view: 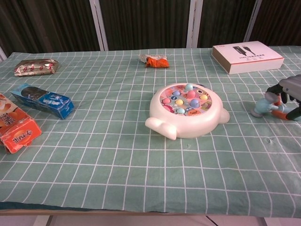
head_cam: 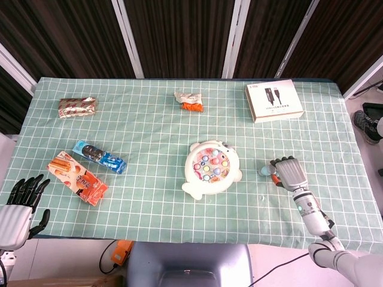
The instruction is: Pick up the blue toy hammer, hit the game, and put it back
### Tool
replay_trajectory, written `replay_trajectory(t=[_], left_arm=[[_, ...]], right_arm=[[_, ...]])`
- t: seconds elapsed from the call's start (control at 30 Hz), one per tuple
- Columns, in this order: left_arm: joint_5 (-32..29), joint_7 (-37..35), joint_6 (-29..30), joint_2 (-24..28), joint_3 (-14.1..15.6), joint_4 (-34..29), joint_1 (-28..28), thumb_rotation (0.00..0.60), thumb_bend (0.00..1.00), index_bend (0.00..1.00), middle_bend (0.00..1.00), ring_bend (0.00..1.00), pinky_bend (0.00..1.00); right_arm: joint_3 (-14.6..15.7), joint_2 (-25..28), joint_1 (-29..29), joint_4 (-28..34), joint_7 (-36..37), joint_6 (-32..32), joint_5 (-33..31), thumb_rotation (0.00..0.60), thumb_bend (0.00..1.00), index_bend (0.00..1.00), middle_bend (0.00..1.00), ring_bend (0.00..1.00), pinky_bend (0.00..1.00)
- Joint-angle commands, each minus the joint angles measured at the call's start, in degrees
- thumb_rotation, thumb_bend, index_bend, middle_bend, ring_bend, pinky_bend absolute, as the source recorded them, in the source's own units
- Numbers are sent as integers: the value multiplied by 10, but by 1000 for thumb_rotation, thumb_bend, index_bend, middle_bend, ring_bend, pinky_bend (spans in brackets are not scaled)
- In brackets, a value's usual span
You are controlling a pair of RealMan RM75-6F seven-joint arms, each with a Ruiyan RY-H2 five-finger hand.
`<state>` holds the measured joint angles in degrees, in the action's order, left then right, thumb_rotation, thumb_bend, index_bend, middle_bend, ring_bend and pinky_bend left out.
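Observation:
The white whack-a-mole game (head_cam: 209, 168) (view: 185, 114) with coloured pegs sits at the table's centre. To its right lies the blue toy hammer (head_cam: 264, 171) (view: 261, 107), its head low on the cloth and its orange handle under my right hand (head_cam: 289, 173) (view: 289, 92). The fingers of that hand curl around the handle. My left hand (head_cam: 21, 205) hangs off the table's front left corner with fingers spread and nothing in it; only the head view shows it.
A white cable box (head_cam: 273, 100) lies at the back right, and a small orange snack bag (head_cam: 190, 100) at the back centre. On the left are a silver-brown packet (head_cam: 77, 107), a blue biscuit pack (head_cam: 99, 156) and an orange pack (head_cam: 78, 177).

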<state>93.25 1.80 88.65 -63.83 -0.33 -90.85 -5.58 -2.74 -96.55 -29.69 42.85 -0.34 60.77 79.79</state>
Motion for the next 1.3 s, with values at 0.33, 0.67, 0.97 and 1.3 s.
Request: replay_trajectory(t=[0.33,0.67,0.97,1.3], left_arm=[[1,0,0,0,0,0,0,600,484,9,1,0,15],[1,-1,0,1,1,0,0,600,484,8,1,0,15],[2,-1,1,1,1,0,0,600,485,8,1,0,15],[3,-1,2,1,1,1,1,600,485,8,1,0,15]], right_arm=[[-8,2,3,-1,-5,-6,1,600,560,741,609,495,535],[-16,2,3,-4,-5,-12,-1,600,520,729,600,490,530],[-21,2,4,-5,-11,-17,-3,600,511,700,582,479,525],[-27,2,6,-7,-18,-19,-7,600,471,689,576,480,524]])
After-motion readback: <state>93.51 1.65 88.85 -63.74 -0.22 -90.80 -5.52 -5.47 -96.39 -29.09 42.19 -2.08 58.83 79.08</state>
